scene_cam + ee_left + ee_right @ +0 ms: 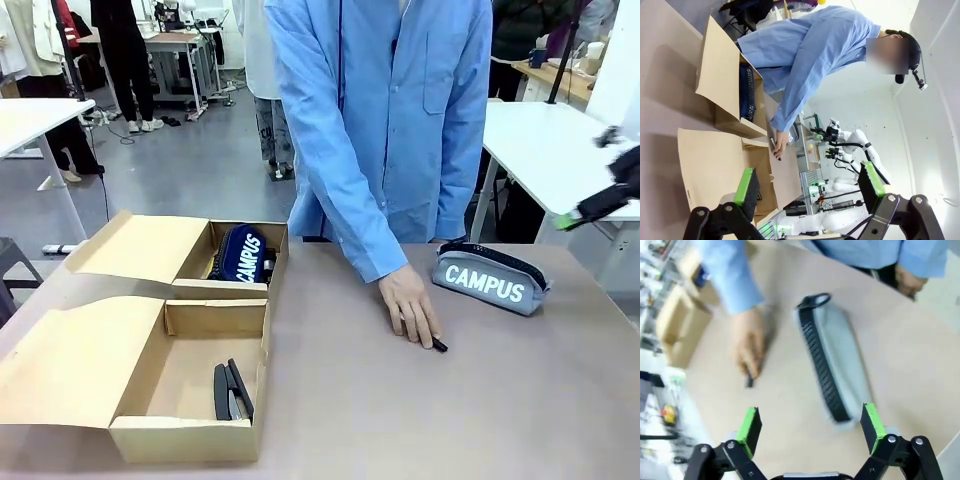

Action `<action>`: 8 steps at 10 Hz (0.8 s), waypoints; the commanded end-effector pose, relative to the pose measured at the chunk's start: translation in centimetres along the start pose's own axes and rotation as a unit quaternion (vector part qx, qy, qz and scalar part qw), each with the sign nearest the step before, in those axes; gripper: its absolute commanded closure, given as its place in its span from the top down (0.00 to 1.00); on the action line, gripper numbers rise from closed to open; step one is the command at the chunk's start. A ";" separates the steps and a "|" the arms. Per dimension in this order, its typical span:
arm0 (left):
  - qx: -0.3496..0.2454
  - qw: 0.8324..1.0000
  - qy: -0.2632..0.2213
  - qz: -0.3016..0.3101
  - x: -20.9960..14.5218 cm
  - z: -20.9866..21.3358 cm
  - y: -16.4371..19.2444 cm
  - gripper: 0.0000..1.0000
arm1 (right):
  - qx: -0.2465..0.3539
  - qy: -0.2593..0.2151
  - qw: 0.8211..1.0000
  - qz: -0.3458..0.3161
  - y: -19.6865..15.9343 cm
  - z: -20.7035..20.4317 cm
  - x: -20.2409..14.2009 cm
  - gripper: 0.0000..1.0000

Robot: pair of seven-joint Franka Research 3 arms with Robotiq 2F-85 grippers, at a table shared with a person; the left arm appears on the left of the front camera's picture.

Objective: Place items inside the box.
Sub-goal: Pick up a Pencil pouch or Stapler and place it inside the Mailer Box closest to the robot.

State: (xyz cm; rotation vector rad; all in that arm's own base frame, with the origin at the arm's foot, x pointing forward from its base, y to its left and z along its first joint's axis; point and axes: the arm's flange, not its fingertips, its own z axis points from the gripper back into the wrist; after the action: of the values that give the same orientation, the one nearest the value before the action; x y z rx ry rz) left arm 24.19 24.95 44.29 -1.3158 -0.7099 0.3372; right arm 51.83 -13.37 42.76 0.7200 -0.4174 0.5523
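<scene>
Two boxes sit open on the left side of the table (420,410), with their flaps spread. One is near and the other far.

The navy pouch (240,255) lies in the far box, against the right wall. The black stapler (232,390) lies on the floor of the near box, close to the near wall. The grey pouch (490,281), lettered "CAMPUS", lies on the table at the far right, outside the boxes.

A person in a blue coat stands at the far side of the table. The person's hand (408,305) rests on the table between the boxes and the grey pouch. Its fingertips are on the black marker (437,345), which lies flat on the table.

Right gripper (811,429): the jaws are spread wide with nothing between them. It hangs in the air at the far right, with the grey pouch below it and apart from both pads.

Left gripper (807,186): the jaws are spread wide and empty. It is raised clear of the boxes, which lie beyond it.
</scene>
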 end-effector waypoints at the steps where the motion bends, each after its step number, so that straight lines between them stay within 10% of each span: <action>1: -0.010 1.000 -0.004 -0.009 0.0 -0.1 -0.1 1.00 | 0.116 -0.045 0.984 -0.124 -3.9 2.0 -2.2 1.00; 8: -0.010 1.000 -0.004 -0.009 0.0 -0.1 -0.1 1.00 | 0.008 -0.010 1.000 -0.027 -2.4 -2.0 0.9 1.00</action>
State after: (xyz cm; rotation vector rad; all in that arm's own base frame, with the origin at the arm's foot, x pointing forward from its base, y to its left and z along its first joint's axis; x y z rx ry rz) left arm 24.21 24.94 44.25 -1.3162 -0.7088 0.3377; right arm 54.50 -15.19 41.01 0.8549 -0.4116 0.4473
